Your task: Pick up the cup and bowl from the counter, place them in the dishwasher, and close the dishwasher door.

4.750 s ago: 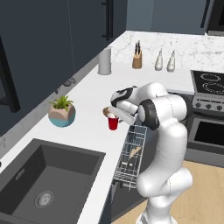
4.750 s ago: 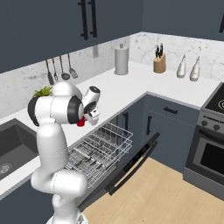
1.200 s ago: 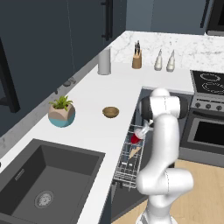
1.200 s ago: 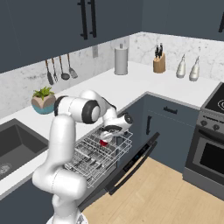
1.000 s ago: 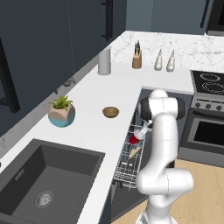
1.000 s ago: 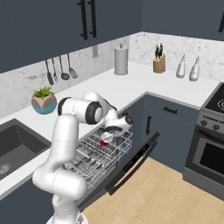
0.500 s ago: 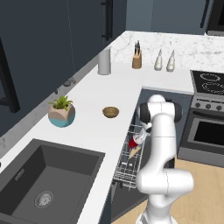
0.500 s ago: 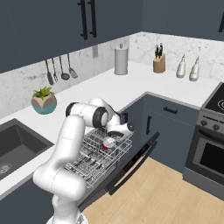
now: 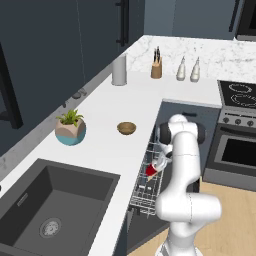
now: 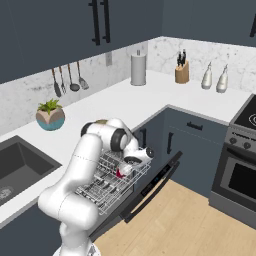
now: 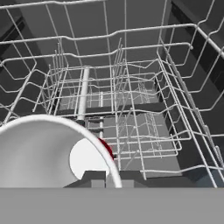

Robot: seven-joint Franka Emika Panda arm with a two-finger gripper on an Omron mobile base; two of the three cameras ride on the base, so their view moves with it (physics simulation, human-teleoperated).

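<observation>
Red cup (image 10: 120,172) in pincer (image 10: 126,169) now lower inside rack (image 10: 102,190).

Dark cabinets (image 10: 60,30), wooden floor (image 10: 200,225)

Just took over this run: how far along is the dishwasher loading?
Nothing is finished yet. In hand: the fingers are shut on the red cup, low over the white rack of the dishwasher. Left: release it, fetch the brown bowl from the counter, load it, then close the open dishwasher door.
</observation>
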